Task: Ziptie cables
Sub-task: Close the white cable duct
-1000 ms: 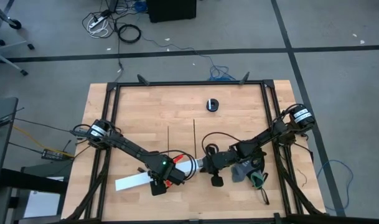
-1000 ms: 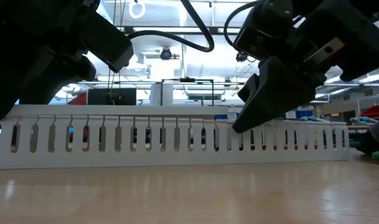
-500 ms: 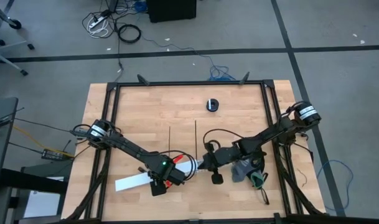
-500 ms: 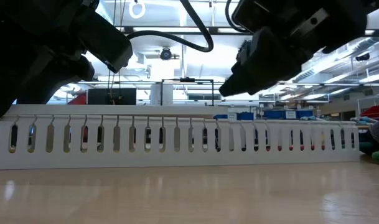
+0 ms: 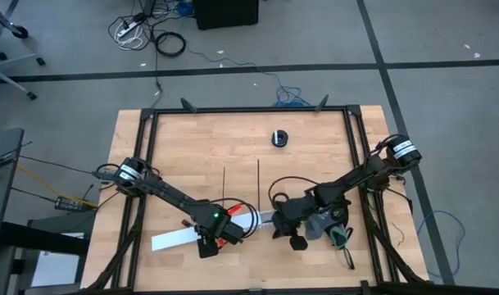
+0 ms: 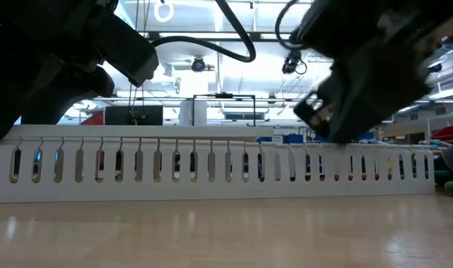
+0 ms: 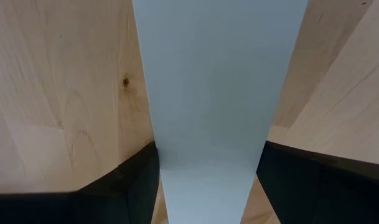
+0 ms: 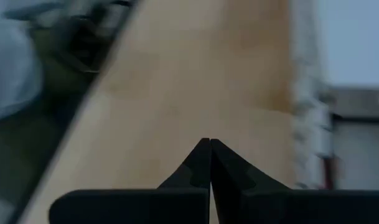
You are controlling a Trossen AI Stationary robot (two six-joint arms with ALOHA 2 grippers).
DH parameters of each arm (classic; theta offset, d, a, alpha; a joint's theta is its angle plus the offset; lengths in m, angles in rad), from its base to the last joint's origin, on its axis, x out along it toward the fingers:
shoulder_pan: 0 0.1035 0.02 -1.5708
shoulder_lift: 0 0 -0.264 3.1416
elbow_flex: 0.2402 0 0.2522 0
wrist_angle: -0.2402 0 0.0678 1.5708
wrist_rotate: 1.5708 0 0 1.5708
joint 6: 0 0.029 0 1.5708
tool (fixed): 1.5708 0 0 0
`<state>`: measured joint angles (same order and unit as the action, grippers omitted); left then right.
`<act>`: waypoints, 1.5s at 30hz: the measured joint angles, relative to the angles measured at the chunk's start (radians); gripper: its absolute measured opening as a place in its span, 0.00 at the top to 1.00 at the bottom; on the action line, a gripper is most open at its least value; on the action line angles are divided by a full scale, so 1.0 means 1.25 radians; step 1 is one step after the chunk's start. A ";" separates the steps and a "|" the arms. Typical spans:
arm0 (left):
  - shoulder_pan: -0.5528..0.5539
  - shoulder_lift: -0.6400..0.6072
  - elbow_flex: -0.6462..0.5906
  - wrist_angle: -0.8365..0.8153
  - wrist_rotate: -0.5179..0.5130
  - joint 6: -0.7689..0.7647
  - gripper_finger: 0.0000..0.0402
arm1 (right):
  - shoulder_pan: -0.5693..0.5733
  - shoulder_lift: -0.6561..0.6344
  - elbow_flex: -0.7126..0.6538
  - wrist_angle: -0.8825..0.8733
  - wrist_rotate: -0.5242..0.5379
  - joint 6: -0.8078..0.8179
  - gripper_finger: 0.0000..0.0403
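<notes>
A long white slotted channel (image 5: 177, 238) lies on the table near the front edge, with my left gripper (image 5: 210, 238) shut on it near its middle. Red and orange cables (image 5: 230, 235) show at the channel, right beside that gripper. Two thin black zipties (image 5: 224, 184) (image 5: 258, 176) stick up from the channel, side by side. My right gripper (image 5: 297, 242) hovers shut at the front side of the channel's right part, with nothing between its fingers (image 8: 209, 163). My left gripper pinches the channel by its two long sides (image 7: 158, 155) between its two fingers (image 7: 130, 183), which come from above, point down and lie across it. The channel rests flat on the table (image 6: 211, 173).
A grey cloth with a green item (image 5: 327, 227) lies just right of my right gripper. A small black round object (image 5: 280, 138) sits near the far edge. A black frame (image 5: 249, 109) borders the tabletop. Bare wood stretches between the zipties and the far edge.
My right gripper has swivelled at the wrist, and its tip has swung toward the table's front edge, away from the channel. It has stayed shut. The channel has slid a little to the right.
</notes>
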<state>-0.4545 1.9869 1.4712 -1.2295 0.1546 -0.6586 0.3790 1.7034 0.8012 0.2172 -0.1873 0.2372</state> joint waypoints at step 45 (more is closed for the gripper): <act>-0.009 0.011 0.002 -0.009 0.032 0.014 0.44 | -0.034 0.049 -0.001 0.017 0.232 0.059 1.00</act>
<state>-0.4660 2.0010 1.4731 -1.2411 0.1951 -0.6407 0.3359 1.7649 0.8005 0.2382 0.1026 0.3104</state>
